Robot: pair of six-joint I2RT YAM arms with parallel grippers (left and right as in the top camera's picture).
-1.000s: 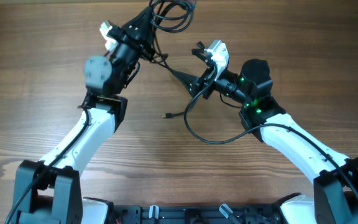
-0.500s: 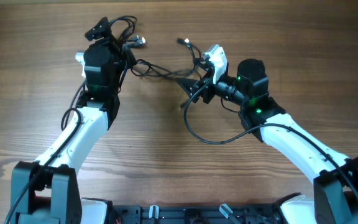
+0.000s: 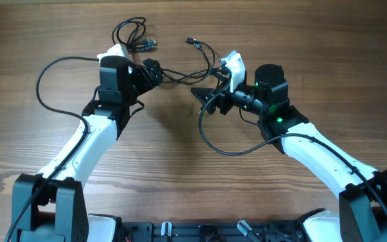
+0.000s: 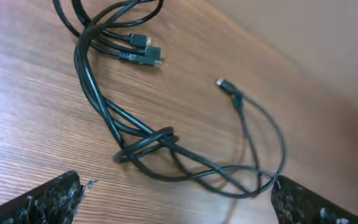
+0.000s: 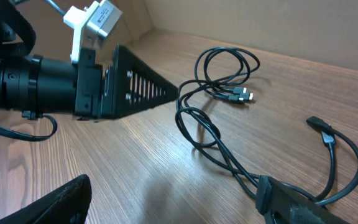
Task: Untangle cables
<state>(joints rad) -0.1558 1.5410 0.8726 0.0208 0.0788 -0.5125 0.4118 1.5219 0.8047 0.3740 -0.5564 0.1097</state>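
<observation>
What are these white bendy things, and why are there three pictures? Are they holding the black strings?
They are two robot arms at a wooden table. One picture looks down from above; the other two are taken from each arm's wrist. Each arm ends in two pinching fingers, called an end effector. On the table lie thin black cables with small plugs, looped and twisted together. The left end effector is open and holds nothing. The right end effector is open too; one cable runs up to its finger, but nothing is pinched.
</observation>
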